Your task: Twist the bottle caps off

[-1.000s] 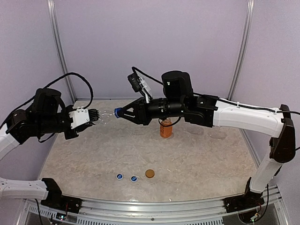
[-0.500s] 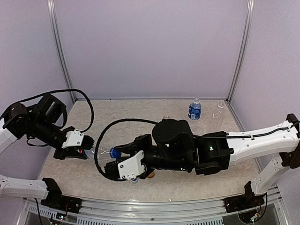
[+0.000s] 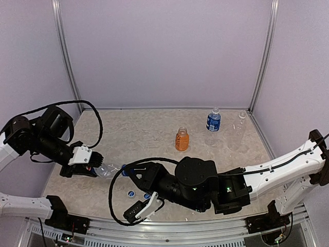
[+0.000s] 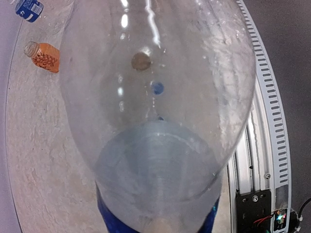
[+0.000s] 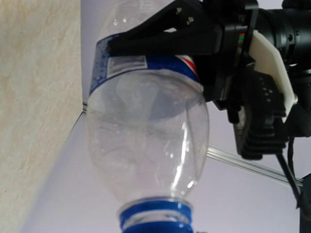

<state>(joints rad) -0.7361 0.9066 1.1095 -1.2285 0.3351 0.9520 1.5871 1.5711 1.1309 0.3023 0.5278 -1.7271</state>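
Bottle in the air: clear plastic bottle with a blue label (image 3: 106, 170), held on its side above the table (image 3: 128, 139), to the near left of the short orange juice bottle (image 3: 181, 140). Lying level puts one end toward each arm.
Left tool: the left tool (image 3: 92, 165) is clamped across the labelled body, its black fingers pressed onto the glossy film. It probably serves as the anchor that keeps the bottle from turning.
Right tool: the right tool (image 3: 132, 171) sits at the neck end, facing the left one. Its fingers are outside its own camera's view, but they pinch the cap.
Cap: round blue plastic screw cap (image 5: 154, 213), still seated on the neck, ridged around its side.
Bottle walls: thin, clear and shiny, with a rounded shoulder tapering to the neck. They would likely dent under a hard squeeze.
Loose cap: small blue plastic cap with a white top mark (image 3: 130, 194), lying flat on the table nearer the arms than the orange juice bottle.
Orange juice bottle: upright, neck open, squat and ribbed.
Table: pale, mottled, stone-like surface.
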